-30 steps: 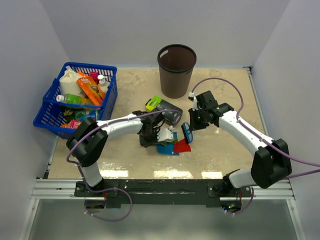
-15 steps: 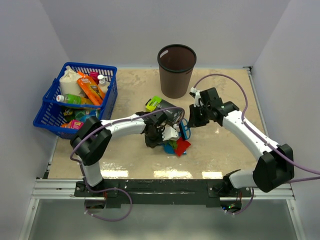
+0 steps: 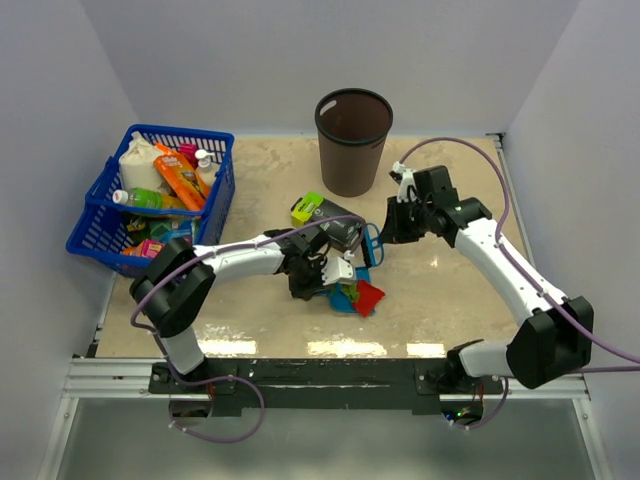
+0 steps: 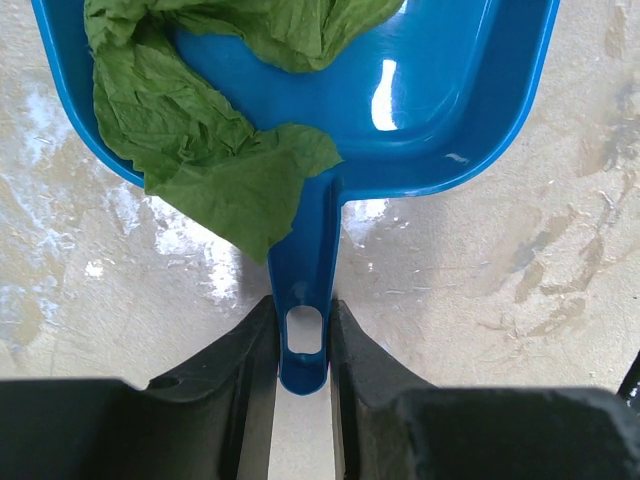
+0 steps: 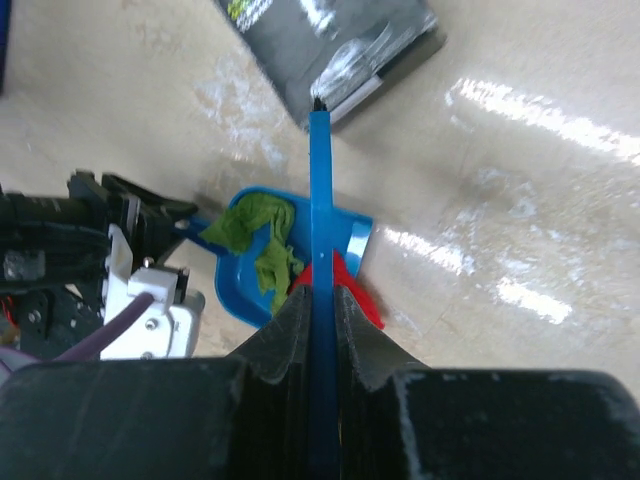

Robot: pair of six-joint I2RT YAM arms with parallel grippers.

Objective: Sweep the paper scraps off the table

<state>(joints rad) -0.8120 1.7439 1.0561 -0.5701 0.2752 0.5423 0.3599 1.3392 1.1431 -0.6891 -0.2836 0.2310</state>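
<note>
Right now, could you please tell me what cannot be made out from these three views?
Left wrist view: the front of the dustpan is cut off by the top edge, so the full extent of the green scrap is unknown.
Right wrist view: the right end effector covers most of the red scrap; the blue tool shows edge-on only.
Top view: the scrap pile by the left end effector overlaps and is too small to count.

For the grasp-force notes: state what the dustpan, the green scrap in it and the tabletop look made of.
Dustpan: hard glossy blue plastic, judging by the sharp glare and moulded handle. Green scrap: thin matte paper, densely creased. Table: mottled beige, polished stone or laminate imitating it; the sheen shows, which one is unclear.
</note>
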